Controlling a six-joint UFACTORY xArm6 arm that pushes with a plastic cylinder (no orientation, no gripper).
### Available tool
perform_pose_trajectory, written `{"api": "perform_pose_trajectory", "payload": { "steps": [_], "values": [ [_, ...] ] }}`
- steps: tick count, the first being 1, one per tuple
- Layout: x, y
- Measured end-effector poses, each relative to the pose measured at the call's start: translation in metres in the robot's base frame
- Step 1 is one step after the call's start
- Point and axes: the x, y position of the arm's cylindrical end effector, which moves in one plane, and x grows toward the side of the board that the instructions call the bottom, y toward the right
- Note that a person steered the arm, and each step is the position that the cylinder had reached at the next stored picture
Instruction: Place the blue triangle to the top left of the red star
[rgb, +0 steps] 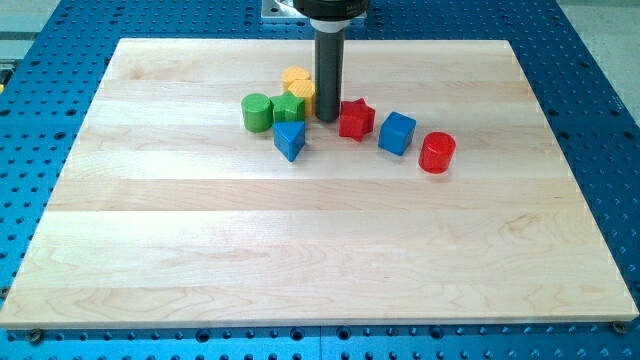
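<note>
The blue triangle lies on the wooden board, to the left of and slightly below the red star. My tip rests on the board between them, just left of the red star and up and to the right of the blue triangle. It seems to touch neither, with small gaps on each side.
A green cylinder and a green block sit above-left of the triangle. Two yellow blocks lie behind them, next to the rod. A blue cube and a red cylinder stand right of the star. The board's edge borders a blue perforated table.
</note>
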Motion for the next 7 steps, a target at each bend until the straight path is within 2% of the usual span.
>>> {"api": "perform_pose_trajectory", "payload": {
  "steps": [1,2,3,4,5,6,7],
  "values": [
    [0.027,0.047],
    [0.051,0.069],
    [0.069,0.036],
    [0.111,-0.057],
    [0.088,-0.119],
    [0.057,-0.108],
    [0.054,-0.062]
  ]
}}
